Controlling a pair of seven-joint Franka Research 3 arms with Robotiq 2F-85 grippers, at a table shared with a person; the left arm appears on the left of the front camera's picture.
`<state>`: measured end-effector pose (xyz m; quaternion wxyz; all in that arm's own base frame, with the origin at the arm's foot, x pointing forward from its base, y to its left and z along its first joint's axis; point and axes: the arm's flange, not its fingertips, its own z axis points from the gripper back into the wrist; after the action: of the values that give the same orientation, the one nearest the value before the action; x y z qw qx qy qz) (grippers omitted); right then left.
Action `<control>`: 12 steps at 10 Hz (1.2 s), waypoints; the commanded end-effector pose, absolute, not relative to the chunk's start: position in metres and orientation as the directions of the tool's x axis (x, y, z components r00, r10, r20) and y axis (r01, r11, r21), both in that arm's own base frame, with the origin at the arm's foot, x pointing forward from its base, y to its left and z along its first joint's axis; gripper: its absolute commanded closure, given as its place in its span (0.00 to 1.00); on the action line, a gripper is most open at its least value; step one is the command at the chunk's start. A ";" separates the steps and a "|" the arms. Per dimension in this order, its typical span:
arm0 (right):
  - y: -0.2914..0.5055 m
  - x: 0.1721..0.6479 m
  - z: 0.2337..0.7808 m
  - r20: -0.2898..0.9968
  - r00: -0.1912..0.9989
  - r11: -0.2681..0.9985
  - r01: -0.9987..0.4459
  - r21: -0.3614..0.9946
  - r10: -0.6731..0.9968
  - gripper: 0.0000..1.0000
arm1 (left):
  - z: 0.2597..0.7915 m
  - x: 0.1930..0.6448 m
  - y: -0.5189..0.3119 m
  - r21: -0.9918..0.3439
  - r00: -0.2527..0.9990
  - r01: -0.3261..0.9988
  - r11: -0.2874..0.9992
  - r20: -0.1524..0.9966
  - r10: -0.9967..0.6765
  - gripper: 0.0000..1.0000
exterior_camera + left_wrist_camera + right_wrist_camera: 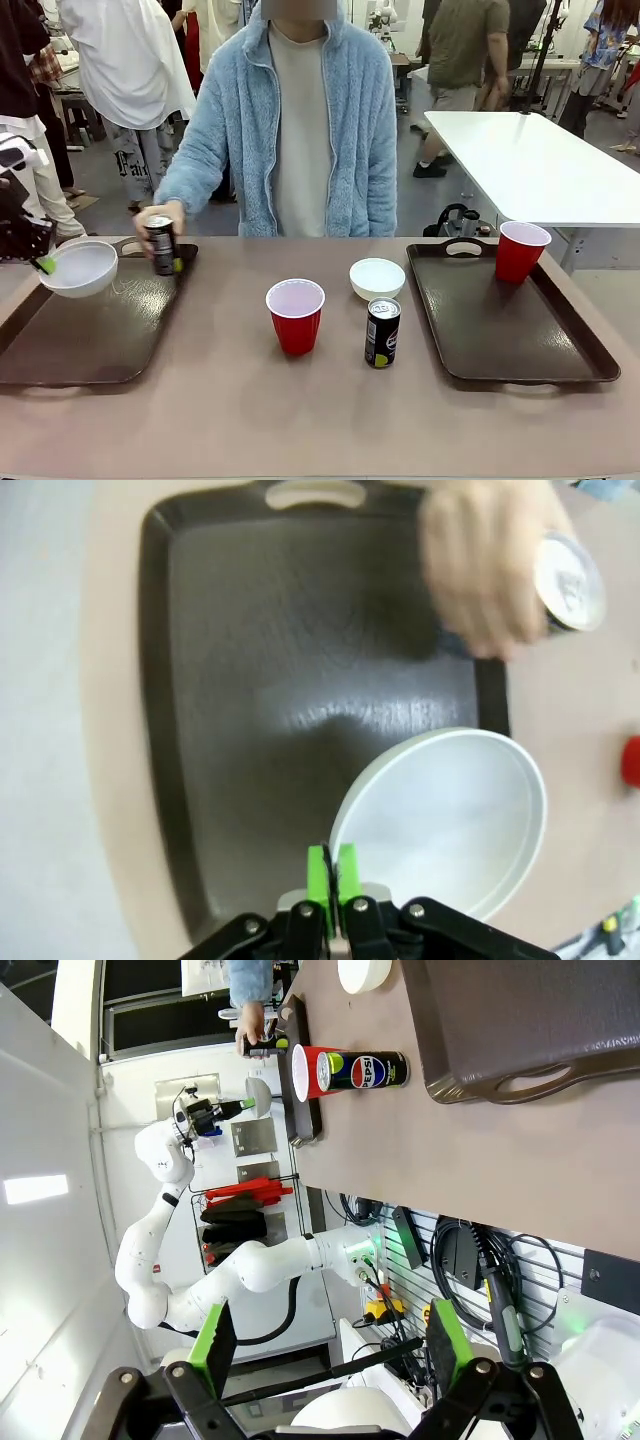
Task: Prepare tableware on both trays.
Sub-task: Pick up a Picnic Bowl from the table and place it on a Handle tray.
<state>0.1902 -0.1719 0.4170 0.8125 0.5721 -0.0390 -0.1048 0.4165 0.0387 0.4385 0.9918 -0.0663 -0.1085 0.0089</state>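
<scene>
At the far left we see the left gripper (44, 265), its green pads (317, 872) pinched narrow on the rim of a white bowl (80, 268). The bowl is tilted over the far left part of the left tray (90, 335); we cannot tell whether it touches the tray floor. Most of that floor lies bare, right up to the raised near rim.

At the tray's far right corner the person's hand (160, 214) grips a black can (161, 246) around its side, upright, close against the right rim. We cannot tell if its foot is set down.

Between the trays, on the bare table, a red cup (296, 316) stands upright. Near it, apart, stands a second can (382, 333), and just behind that, not touching, a second bowl (377, 278). Open table runs in front of all three to the near edge.

The right tray (500, 330) holds a second red cup (520, 251) in its far right corner, inside the rim; the rest of its floor is free.

The right gripper (332, 1338) hangs off the table's near edge, fingers spread wide, holding nothing.
</scene>
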 end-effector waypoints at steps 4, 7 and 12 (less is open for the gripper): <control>-0.173 0.191 0.418 -0.043 0.976 0.311 0.110 0.944 -0.214 0.00 | 0.498 0.259 0.042 0.007 0.988 0.155 0.988 0.027 -0.155 1.00; -0.173 0.191 0.418 -0.043 0.976 0.311 0.110 0.944 -0.214 0.00 | 0.496 0.271 0.045 -0.029 0.991 0.130 0.991 0.035 -0.129 1.00; -0.173 0.191 0.418 -0.043 0.976 0.311 0.110 0.944 -0.214 0.00 | 0.448 0.338 0.035 -0.243 0.977 0.041 0.969 0.211 0.012 1.00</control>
<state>0.1899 -0.1721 0.4170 0.8125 0.5720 -0.0392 -0.1056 0.3274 0.0444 0.4763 0.9910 -0.0942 -0.0951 -0.0099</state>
